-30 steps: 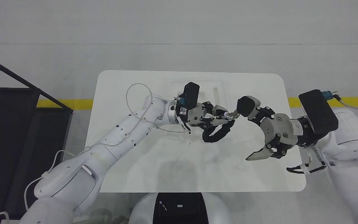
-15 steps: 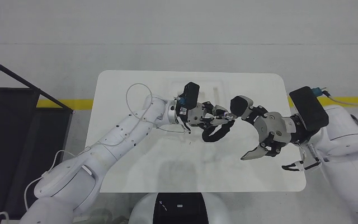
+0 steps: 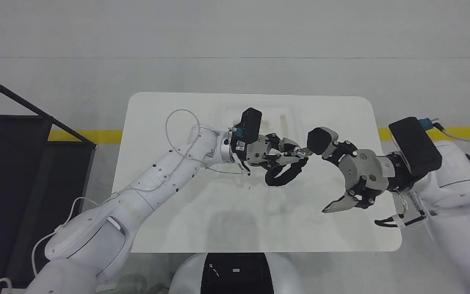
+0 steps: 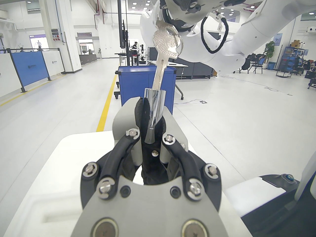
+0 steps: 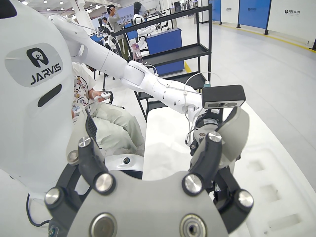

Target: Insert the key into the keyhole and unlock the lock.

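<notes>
- Your left gripper [image 3: 283,155] sits at centre frame in the top view, clenched on the lock [image 4: 153,109].
- The lock's chrome barrel is pinched between the two black pads.
- The key [image 4: 165,42] is seated in the keyhole, with its head sticking out toward the right arm.
- Your right gripper [image 3: 332,173] is right of centre, jaws spread wide and grasping nothing.
- One of its fingertips [image 3: 321,139] is just beside the key head. You can't tell whether it makes contact.
- Both grippers are over the white table [image 3: 183,220].
</notes>
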Motion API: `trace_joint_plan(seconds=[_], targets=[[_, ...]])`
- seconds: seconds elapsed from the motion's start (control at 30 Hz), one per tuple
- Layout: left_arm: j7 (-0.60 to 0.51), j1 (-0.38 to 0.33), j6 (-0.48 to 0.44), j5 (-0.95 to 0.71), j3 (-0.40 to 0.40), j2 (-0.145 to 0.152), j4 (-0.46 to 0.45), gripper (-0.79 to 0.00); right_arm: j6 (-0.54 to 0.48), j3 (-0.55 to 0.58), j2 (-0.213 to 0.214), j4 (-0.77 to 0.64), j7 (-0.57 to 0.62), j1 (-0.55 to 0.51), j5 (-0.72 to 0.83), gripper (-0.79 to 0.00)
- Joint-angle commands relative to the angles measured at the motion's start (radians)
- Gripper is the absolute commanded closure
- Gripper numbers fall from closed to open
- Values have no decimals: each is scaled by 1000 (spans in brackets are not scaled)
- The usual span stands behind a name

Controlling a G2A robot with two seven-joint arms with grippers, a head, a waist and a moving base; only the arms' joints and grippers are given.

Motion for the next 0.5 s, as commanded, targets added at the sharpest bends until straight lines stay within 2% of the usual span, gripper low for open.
trace_joint_plan(seconds=[0.0,0.47], targets=[[0,0,0,0,0,0,0,0,-3,8,3,-1,-3,-12,-1,-785],[0,0,0,0,0,0,0,0,-7,-10,14,-2,-7,-14,0,-785]])
